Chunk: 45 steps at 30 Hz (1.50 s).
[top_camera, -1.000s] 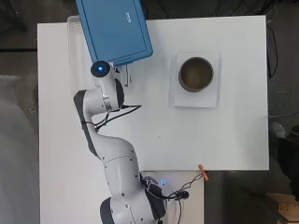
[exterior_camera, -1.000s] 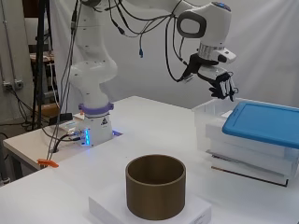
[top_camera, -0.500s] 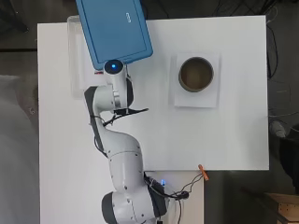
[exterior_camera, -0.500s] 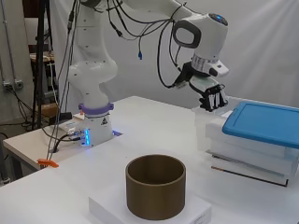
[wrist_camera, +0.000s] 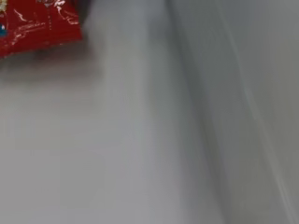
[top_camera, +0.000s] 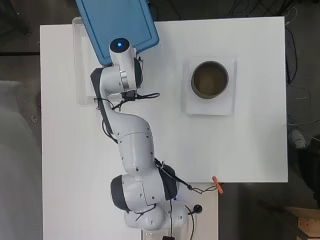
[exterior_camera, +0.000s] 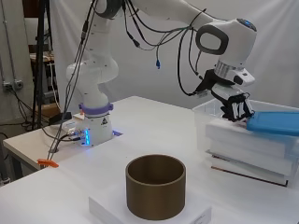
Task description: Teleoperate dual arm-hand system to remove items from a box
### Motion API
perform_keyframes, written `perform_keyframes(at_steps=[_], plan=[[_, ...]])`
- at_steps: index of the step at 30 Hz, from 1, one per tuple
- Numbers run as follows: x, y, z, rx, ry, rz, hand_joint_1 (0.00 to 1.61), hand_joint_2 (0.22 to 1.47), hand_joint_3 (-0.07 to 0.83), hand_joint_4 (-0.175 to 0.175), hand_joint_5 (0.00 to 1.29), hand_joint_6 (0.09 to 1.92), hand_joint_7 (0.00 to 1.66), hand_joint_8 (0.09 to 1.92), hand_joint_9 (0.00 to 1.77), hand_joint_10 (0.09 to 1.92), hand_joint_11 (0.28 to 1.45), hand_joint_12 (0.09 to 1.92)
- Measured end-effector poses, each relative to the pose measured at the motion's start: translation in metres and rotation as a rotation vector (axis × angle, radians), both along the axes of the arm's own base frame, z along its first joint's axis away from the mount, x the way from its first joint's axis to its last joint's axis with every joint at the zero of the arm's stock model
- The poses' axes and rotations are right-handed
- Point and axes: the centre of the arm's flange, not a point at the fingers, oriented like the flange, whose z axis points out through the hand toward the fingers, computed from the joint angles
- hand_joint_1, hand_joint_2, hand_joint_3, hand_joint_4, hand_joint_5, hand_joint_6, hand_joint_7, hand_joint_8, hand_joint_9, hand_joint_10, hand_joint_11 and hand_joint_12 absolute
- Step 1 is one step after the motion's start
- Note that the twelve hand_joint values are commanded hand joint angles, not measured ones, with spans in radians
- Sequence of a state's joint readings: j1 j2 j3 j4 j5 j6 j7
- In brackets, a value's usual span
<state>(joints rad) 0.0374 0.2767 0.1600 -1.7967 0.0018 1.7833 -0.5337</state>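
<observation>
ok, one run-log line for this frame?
hand: fingers curled, reaching into clear box | blue lid: askew on box | red packet: inside | brown cylinder: untouched

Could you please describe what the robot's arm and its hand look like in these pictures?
The arm is glossy white, built of rounded segments, with a purple ring and a blue light near its base. Black cables loop along it, and a blue light glows on the last joint. The hand is black and white, with slim dark fingers.

No text, label or number is legible; the red packet [wrist_camera: 37, 23] bears print too blurred to read.
</observation>
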Motion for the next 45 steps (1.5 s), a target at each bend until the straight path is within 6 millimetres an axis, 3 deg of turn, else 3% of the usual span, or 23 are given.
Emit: perform_keyframes(at_steps=[4,10,11,12,13,14,15,16,18,21,24,26,30,32,34,36,39,42,45], plan=[[0.013,0.011,0.002,-0.006,-0.007,0.011,0.91,1.23,0.001,0.175,0.77,1.31,1.24,1.92,1.44,1.92,0.95,1.73],[0.028,0.014,0.020,-0.007,-0.035,0.015,0.88,1.26,0.003,0.175,0.71,1.38,1.23,1.92,1.43,1.92,0.95,1.74],[0.028,0.014,0.021,-0.008,-0.036,0.015,0.78,1.25,0.001,0.108,0.62,0.99,1.14,1.92,1.38,1.92,0.92,1.74],[0.028,0.015,0.021,-0.008,-0.035,0.017,0.69,1.25,0.000,0.066,0.56,0.60,0.98,1.88,1.23,1.89,0.82,1.70],[0.027,0.017,0.023,-0.006,-0.037,0.024,0.61,1.24,0.000,0.064,0.55,0.33,0.85,1.49,1.04,1.60,0.69,1.44],[0.025,0.018,0.028,0.003,-0.040,0.039,0.52,1.23,-0.002,0.081,0.57,0.18,0.75,0.97,0.88,1.08,0.59,0.97],[0.020,0.020,0.037,0.026,-0.044,0.063,0.45,1.21,-0.003,0.100,0.61,0.09,0.71,0.55,0.80,0.63,0.54,0.58],[0.008,0.024,0.049,0.062,-0.054,0.107,0.39,1.20,-0.002,0.112,0.64,0.09,0.70,0.29,0.76,0.34,0.52,0.31],[-0.025,0.031,0.062,0.109,-0.058,0.187,0.33,1.19,-0.003,0.118,0.64,0.09,0.69,0.09,0.73,0.09,0.51,0.09],[-0.082,0.037,0.051,0.154,0.030,0.259,0.28,1.15,-0.011,0.112,0.57,0.09,0.60,0.09,0.63,0.09,0.48,0.09],[-0.096,0.043,0.041,0.162,0.085,0.287,0.32,1.11,-0.019,0.101,0.51,0.09,0.51,0.09,0.55,0.09,0.46,0.09],[-0.082,0.051,0.054,0.163,0.056,0.322,0.35,1.09,-0.022,0.093,0.49,0.09,0.50,0.09,0.54,0.09,0.45,0.09],[-0.032,0.069,0.104,0.111,-0.080,0.381,0.39,1.03,-0.026,0.067,0.43,0.09,0.47,0.09,0.52,0.09,0.44,0.09],[-0.011,0.069,0.111,0.094,-0.090,0.362,0.38,0.98,-0.018,0.050,0.38,0.09,0.41,0.09,0.47,0.09,0.44,0.09],[0.006,0.066,0.090,0.054,-0.036,0.318,0.29,0.94,-0.023,0.048,0.32,0.09,0.36,0.09,0.42,0.09,0.43,0.09],[0.011,0.062,0.073,-0.012,-0.008,0.287,0.23,0.91,-0.026,0.065,0.30,0.09,0.33,0.09,0.40,0.09,0.43,0.09],[0.006,0.049,0.053,-0.066,0.031,0.239,0.21,0.89,-0.026,0.080,0.29,0.09,0.32,0.09,0.39,0.09,0.43,0.09],[-0.001,0.026,0.009,-0.067,0.096,0.181,0.19,0.86,-0.025,0.097,0.30,0.09,0.34,0.09,0.42,0.09,0.44,0.09],[0.002,0.021,-0.007,-0.075,0.107,0.173,0.18,0.84,-0.011,0.108,0.30,0.09,0.35,0.09,0.43,0.09,0.45,0.09]])
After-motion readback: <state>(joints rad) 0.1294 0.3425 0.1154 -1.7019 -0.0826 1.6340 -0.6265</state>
